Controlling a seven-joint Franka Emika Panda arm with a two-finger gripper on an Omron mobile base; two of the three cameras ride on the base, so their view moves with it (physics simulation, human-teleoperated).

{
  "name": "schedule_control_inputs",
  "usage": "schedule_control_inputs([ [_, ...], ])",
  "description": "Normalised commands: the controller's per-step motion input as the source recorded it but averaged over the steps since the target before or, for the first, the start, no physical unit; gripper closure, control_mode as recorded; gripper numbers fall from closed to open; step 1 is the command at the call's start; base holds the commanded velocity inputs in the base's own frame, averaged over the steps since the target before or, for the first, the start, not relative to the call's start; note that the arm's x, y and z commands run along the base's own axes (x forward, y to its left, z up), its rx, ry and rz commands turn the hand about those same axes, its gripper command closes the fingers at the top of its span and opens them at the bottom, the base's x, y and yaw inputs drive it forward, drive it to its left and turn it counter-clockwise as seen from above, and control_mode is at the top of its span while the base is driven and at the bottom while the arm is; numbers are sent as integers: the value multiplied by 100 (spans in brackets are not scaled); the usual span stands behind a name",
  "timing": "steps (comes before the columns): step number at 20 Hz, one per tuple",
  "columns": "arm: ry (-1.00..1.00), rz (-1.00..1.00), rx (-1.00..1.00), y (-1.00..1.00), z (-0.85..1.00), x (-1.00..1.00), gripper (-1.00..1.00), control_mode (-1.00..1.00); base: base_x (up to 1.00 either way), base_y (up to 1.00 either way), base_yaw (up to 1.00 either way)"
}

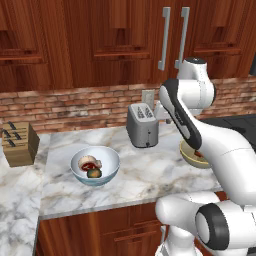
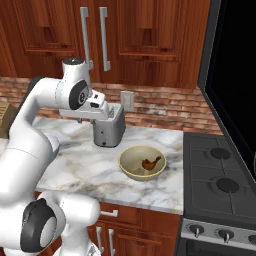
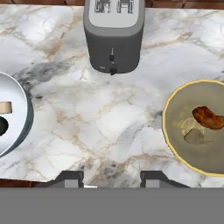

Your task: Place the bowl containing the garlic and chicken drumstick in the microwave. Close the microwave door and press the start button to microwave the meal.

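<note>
The tan bowl [image 3: 186,103] with a yellowish rim rests on the marble counter, at the right of the hand view. The orange-brown chicken drumstick [image 3: 208,117] and a pale garlic [image 3: 194,136] lie in it. My gripper [image 3: 111,179] hovers above the counter to the left of the bowl, in front of the toaster. It is open, and bare marble shows between its tips. In the right base view the bowl [image 2: 134,174] and drumstick [image 2: 151,163] sit right of my hand. The arm hides most of the bowl [image 1: 189,157] in the left base view. A tall dark grey-framed panel, apparently the open microwave door [image 2: 232,75], stands at far right.
A grey toaster [image 3: 113,39] stands against the brick wall behind the gripper. A pale blue-white bowl [image 1: 107,170] holding food sits to the left, and a wooden knife block [image 1: 20,142] stands further left. A black stove top [image 2: 220,170] adjoins the counter on the right.
</note>
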Motion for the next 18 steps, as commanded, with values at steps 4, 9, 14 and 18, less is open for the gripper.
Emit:
schedule_control_inputs([
  [4, -3, -2, 2, -25, -9, -8, -100, -100, 0, 0, 0],
  [9, -10, -12, 5, -61, -37, -29, -100, -100, 0, 0, 0],
  [14, -16, -22, 13, -70, -60, -33, -100, -100, 0, 0, 0],
  [18, -18, -22, 21, -64, -64, -24, -100, -100, 0, 0, 0],
])
